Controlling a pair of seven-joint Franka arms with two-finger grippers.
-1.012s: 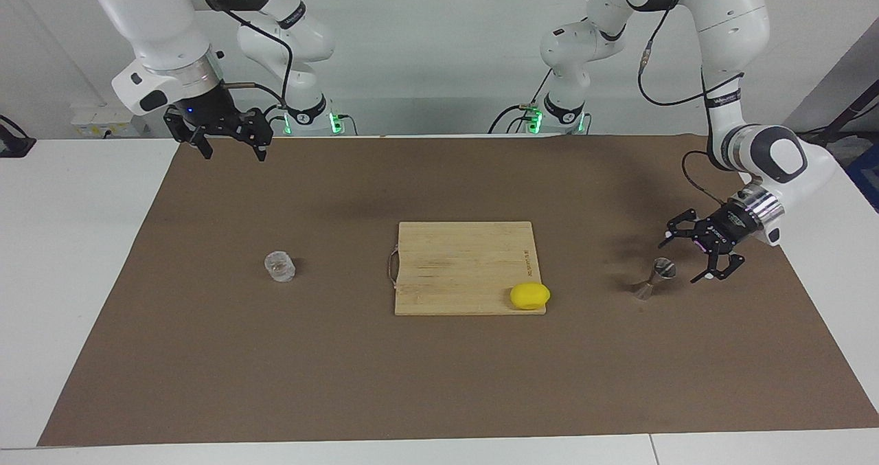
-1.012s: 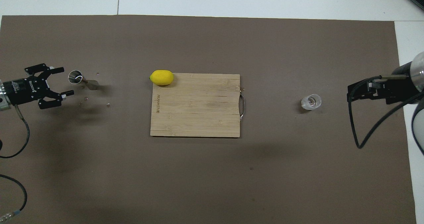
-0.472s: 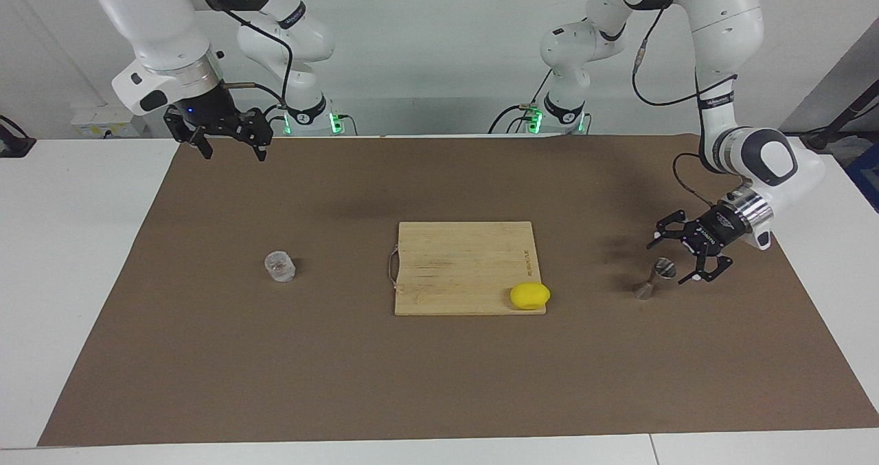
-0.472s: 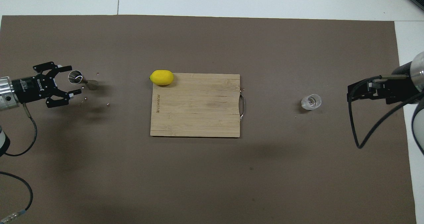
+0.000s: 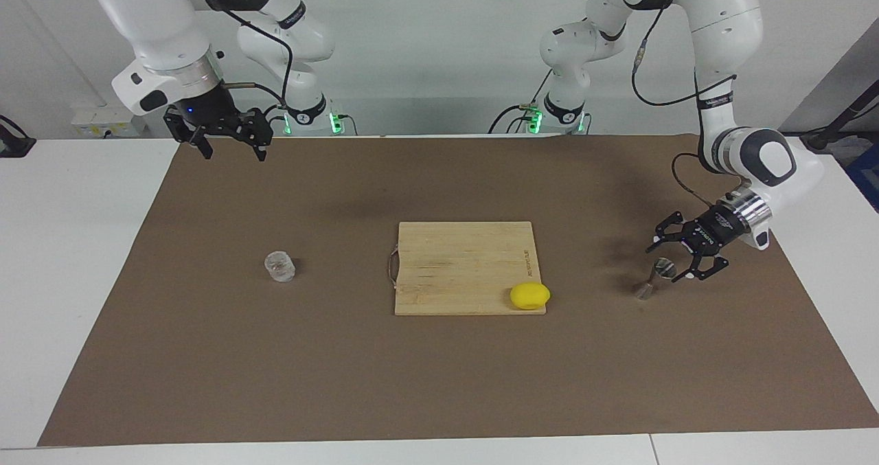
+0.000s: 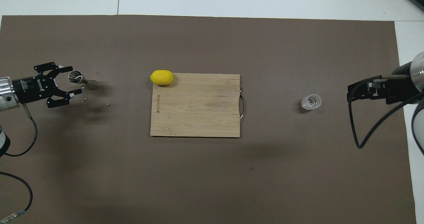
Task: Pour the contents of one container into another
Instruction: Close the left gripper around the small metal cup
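Right tool point(image 6: 356, 92) partly hidden by its cable overhead

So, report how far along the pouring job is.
Done: nothing poured yet. The glass cup stands untouched on the mat, the right gripper waiting open by the robots' edge of the mat. In hand: the left gripper brackets the steel jigger's upper cone, fingers not visibly gripping. Left: grasping, bringing the containers together, pouring.

lemon point(image 5: 529, 295) on board point(image 5: 460, 259), between cup point(image 5: 279, 266) and jigger point(image 5: 656, 277).
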